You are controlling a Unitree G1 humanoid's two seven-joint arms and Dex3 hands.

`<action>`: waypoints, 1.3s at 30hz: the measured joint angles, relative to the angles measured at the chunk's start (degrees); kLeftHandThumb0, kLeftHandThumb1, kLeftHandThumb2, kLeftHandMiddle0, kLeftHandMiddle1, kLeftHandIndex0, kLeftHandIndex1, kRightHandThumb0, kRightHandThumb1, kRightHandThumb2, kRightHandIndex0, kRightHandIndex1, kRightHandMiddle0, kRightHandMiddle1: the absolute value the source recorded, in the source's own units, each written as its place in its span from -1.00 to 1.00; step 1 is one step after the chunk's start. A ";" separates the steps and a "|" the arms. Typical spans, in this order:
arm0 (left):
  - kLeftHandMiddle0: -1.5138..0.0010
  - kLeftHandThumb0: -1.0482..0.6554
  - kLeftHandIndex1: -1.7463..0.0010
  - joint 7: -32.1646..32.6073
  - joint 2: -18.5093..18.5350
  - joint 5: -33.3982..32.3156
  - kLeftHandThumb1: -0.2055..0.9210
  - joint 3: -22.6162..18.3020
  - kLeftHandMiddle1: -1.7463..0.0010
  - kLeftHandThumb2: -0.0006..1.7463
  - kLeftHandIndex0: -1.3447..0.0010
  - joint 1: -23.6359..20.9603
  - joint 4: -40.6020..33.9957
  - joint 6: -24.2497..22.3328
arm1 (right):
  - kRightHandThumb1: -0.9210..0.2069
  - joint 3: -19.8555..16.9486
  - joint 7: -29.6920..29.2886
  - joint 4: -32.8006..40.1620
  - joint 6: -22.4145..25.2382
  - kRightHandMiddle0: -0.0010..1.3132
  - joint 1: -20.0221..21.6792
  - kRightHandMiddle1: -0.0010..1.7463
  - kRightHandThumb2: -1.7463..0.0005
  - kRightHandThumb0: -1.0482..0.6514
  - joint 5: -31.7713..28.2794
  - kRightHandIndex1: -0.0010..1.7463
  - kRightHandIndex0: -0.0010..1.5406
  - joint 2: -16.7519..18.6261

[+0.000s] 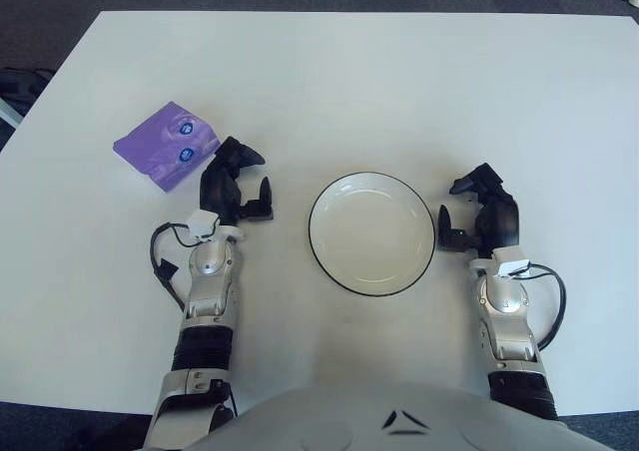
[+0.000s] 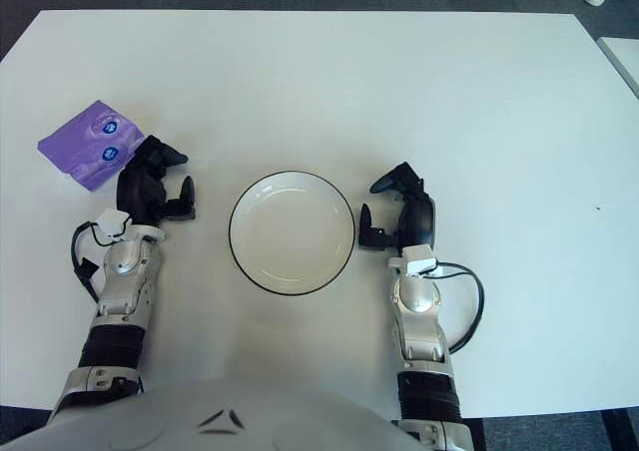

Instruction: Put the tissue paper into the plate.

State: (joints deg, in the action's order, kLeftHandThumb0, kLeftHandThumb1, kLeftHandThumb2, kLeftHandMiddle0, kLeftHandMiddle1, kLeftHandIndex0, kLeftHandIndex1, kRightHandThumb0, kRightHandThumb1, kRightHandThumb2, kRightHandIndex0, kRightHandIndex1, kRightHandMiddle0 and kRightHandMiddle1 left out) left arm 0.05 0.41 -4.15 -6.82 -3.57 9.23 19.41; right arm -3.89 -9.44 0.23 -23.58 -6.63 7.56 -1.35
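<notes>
A: Left to right, starting from the plate [image 1: 371, 233] as landmark?

B: Far left of the plate and a little beyond it: purple tissue pack [image 1: 166, 145], lying flat on the white table [image 1: 339, 82], tilted at an angle. Nothing on top of it, nothing inside the plate.

A: And nearer?

B: Left hand [image 1: 236, 184] between tissue pack and plate, just beside the pack's near corner, possibly brushing it, hard to say. Fingers spread, holding nothing. Right of the plate, just off its rim: right hand [image 1: 477, 215], likewise loose-fingered and empty, parked.

A: Handling?

B: Probably very light and soft, a plastic-wrapped pack that gives under pressure. Not fragile, so a firm squeeze does no harm. Wrapper likely slick, so a shallow fingertip pinch could slip.

A: Where to take hold?

B: Across the short width, fingers on one long edge and thumb on the opposite one, near the middle so neither end droops. Then over to the plate, well apart from the pack, and down flat inside the rim.
</notes>
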 measured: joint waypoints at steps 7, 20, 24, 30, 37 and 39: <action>-0.07 0.22 -0.79 -0.30 0.05 -0.05 -0.65 -0.05 -1.00 0.86 -0.12 0.04 -0.02 0.00 | 0.70 -0.17 0.00 -0.03 0.02 -0.04 0.00 1.00 -0.92 0.22 -0.01 0.81 0.24 -0.11; -0.03 0.22 -0.77 -0.39 0.60 0.47 -0.59 -0.14 -1.00 0.81 -0.10 0.45 -0.07 0.64 | 0.70 -0.91 -0.56 0.61 2.63 -0.02 0.03 1.00 -0.93 0.22 0.06 0.86 0.20 0.05; 0.01 0.22 -0.79 -0.39 1.16 1.34 -0.52 -0.06 -1.00 0.77 -0.05 1.20 -0.70 1.08 | 0.69 -1.07 -1.17 0.76 3.39 -0.03 0.10 1.00 -0.94 0.22 0.37 0.90 0.18 0.07; 0.02 0.22 -0.91 -0.04 3.13 4.88 -0.45 -0.11 -1.00 0.77 0.10 3.43 -3.19 1.80 | 0.69 -1.11 -1.82 0.85 3.93 -0.03 0.23 1.00 -0.97 0.22 0.77 0.98 0.15 0.07; 0.01 0.22 -0.99 0.70 8.14 11.88 -0.39 -1.07 -1.00 0.76 0.25 8.48 -9.14 3.42 | 0.66 -1.34 -2.37 0.83 4.06 -0.04 0.30 1.00 -0.95 0.22 0.80 1.00 0.12 0.04; 0.00 0.22 -1.00 0.69 9.15 12.42 -0.39 -1.39 -1.00 0.77 0.25 9.36 -10.64 3.86 | 0.66 -1.40 -2.52 0.77 4.18 -0.04 0.33 1.00 -0.95 0.22 0.79 1.00 0.12 0.03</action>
State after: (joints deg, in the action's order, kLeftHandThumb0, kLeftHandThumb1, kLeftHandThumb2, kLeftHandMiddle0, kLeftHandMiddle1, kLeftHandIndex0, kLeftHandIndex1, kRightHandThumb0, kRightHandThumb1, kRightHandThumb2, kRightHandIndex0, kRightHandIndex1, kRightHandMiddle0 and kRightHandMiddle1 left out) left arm 0.74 9.57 8.27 -8.21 5.79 -1.41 23.27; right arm -5.29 -11.96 1.00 -19.40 -6.30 8.35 -1.31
